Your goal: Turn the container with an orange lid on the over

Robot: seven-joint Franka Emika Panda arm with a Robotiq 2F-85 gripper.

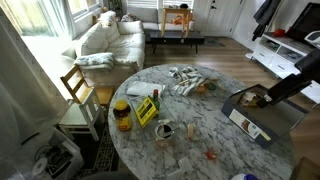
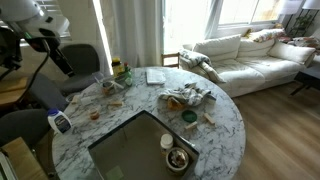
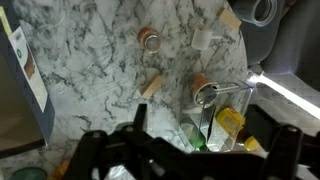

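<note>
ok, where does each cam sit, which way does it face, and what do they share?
Exterior view: high above the round marble table, looking down across it towards the sofa and windows; the arm enters at the right edge.
Exterior view: lower, on the tray side of the table, facing across to the sofa; the arm shows top left.
Wrist view: looks down at the marble; the open hand spans the bottom edge.
Shared: both exterior views show table, sofa, tray and crumpled cloth.

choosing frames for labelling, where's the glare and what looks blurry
In both exterior views the windows blow out white, washing the sofa; in the wrist view the gripper is a dark, soft silhouette and a bright streak glares at right.
</note>
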